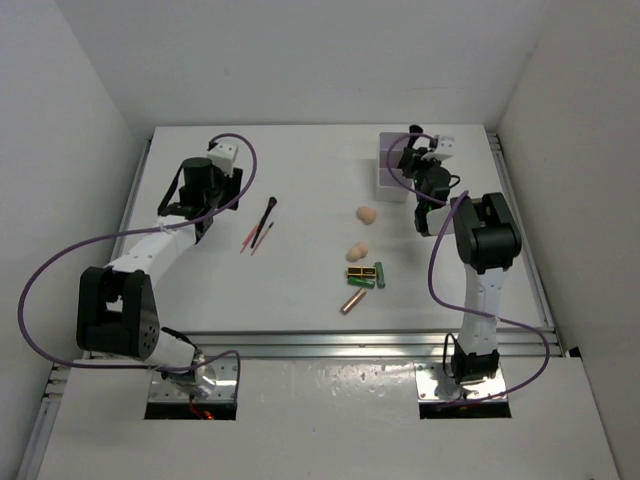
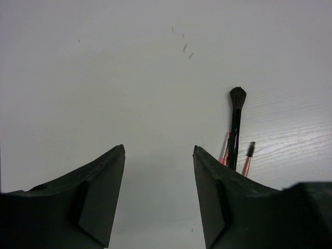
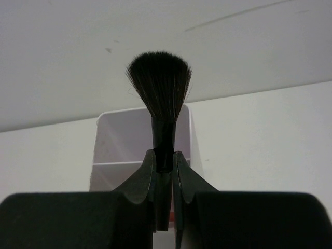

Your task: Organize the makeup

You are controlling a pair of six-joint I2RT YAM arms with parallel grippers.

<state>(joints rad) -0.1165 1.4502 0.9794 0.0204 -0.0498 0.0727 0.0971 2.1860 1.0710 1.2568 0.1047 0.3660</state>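
Observation:
My right gripper [image 3: 164, 155] is shut on a black fan brush [image 3: 160, 85], bristles ahead, in front of the white three-compartment box [image 3: 116, 142]. From above it [image 1: 424, 185] hovers beside the box [image 1: 386, 172]. My left gripper [image 2: 158, 150] is open and empty over bare table, at the far left in the top view [image 1: 205, 195]. A black brush [image 2: 236, 122], pink pencils [image 2: 225, 150] and a small spoolie [image 2: 249, 155] lie just to its right, also seen from above [image 1: 262, 226]. Two peach sponges [image 1: 367, 214] [image 1: 357, 252] and the gold-black [image 1: 361, 272], green [image 1: 380, 273] and copper [image 1: 352, 302] tubes lie mid-table.
White walls close in the table [image 1: 300, 160] on the left, back and right. A metal rail [image 1: 330, 340] runs along the near edge. Purple cables [image 1: 60, 260] loop off both arms.

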